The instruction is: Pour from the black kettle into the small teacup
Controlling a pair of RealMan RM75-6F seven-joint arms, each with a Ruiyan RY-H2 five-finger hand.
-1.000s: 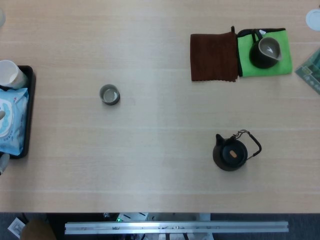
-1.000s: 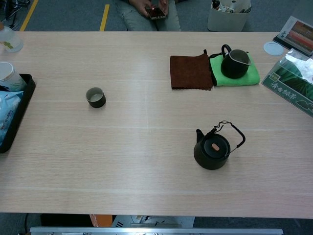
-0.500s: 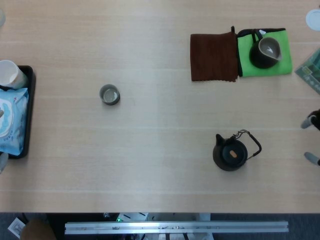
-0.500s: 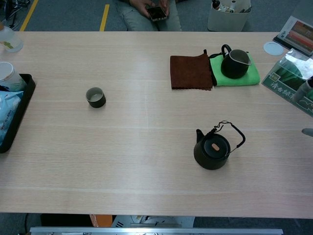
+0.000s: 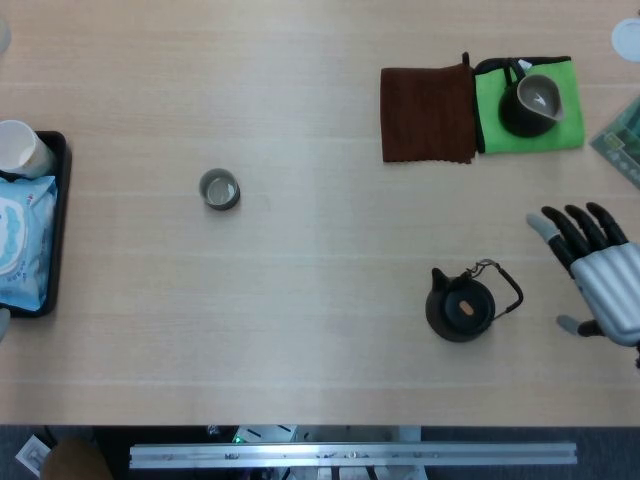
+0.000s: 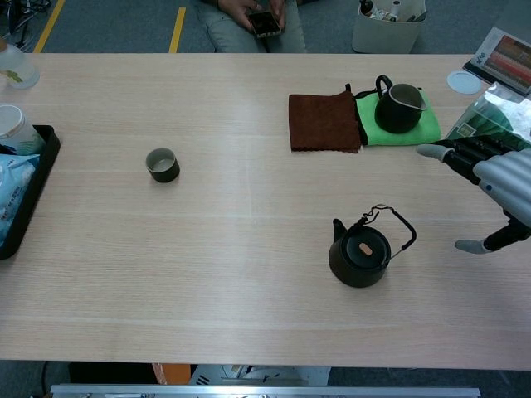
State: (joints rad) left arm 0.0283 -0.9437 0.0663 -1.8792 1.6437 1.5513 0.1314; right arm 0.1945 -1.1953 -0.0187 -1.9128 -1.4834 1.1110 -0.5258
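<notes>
Black kettle (image 5: 460, 307) untouched on table — right hand (image 5: 598, 273) nearby, fingers spread, empty; grasp, carry to small teacup (image 5: 219, 189), pour all left.

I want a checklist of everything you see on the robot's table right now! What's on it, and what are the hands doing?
Surface: light wooden table, no spills seen.
Job's things: black kettle upright, lid on, handle toward the right hand; small teacup upright, far to its left.
Clutter: brown cloth beside green cloth with a dark pitcher on it; black tray holding a blue packet and white cup; green box at right edge.
Hands: right hand open, fingers spread, right of the kettle, not touching; left hand's fingertip just in view at the left edge.
Cables: nothing seen.
Surroundings: seated person holding a phone beyond the table.
</notes>
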